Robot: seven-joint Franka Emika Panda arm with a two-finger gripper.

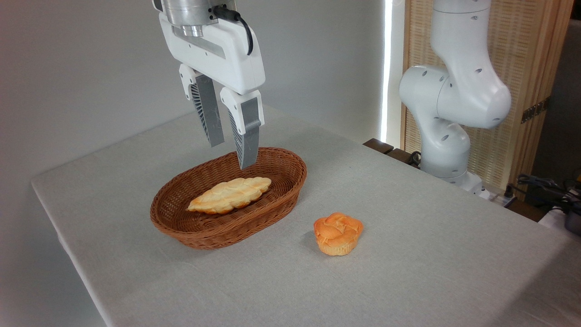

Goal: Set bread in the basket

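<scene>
**One loaf in one basket, gripper empty above**

One braided bread (pixel 230 194) lies inside the one wicker basket (pixel 213 229), resting on the basket's floor with its pointed ends running from lower left to upper right. The loaf is pale golden with browner patches and takes up the middle of the basket, well short of either end of the oval rim.

Above it hangs the single gripper (pixel 232 156) — its two grey ribbed fingers are spread with a clear gap between them and nothing is held. The fingertips sit over the far side of the basket, above the loaf and not touching it; the nearer finger's tip overlaps the back rim in the picture, though whether it is level with the rim or higher I cannot tell.

One small round orange bun (pixel 338 233) stands on the table (pixel 431 254) to the right of the basket, near it but apart, upright in its fluted base.

So the count is two baked items, one basket, one gripper with two fingers. The white robot arm (pixel 454 91) rises at the table's far right edge — behind it is a slatted wooden screen (pixel 535 54).
</scene>
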